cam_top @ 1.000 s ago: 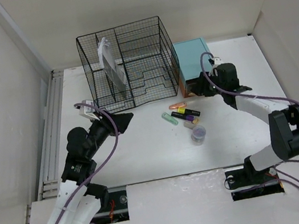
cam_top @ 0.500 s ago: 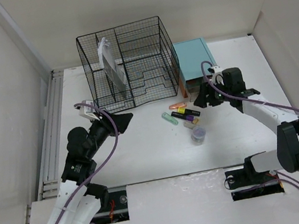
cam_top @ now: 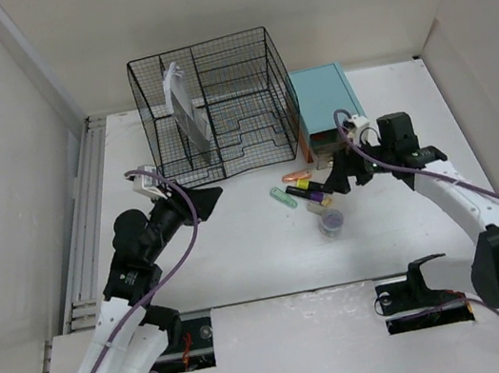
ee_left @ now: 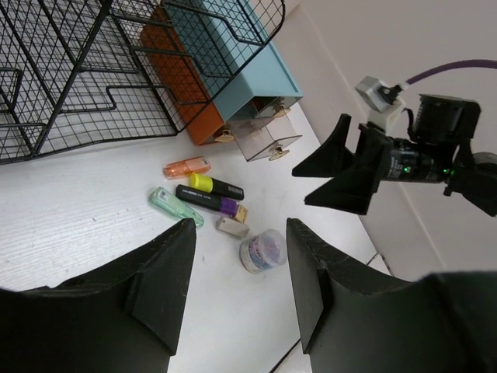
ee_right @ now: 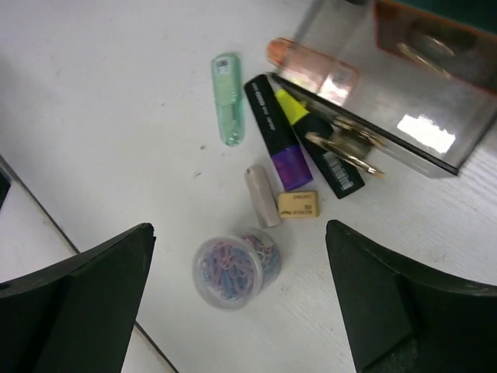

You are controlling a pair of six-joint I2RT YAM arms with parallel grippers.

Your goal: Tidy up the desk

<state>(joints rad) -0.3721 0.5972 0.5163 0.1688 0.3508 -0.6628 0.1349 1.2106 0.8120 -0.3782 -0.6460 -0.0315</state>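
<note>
Your desk fills the middle of the overhead view between its white walls, and by my reading most of the tidying is not yet done. At its far edge the black wire rack holds one pale upright item in its left section. The teal box beside it has a clear drawer pulled open, and I cannot make out anything inside. The left gripper hangs half open and empty, well back from the clutter. The right gripper hovers over the loose pieces, jaws spread, holding nothing. Lying loose just in front of the drawer are a black-and-purple highlighter, a black-and-yellow one, a mint one, an orange one, a tub of paper clips, a short beige stick and a small eraser. You have all seven left to put away, then likely the drawer to close.
</note>
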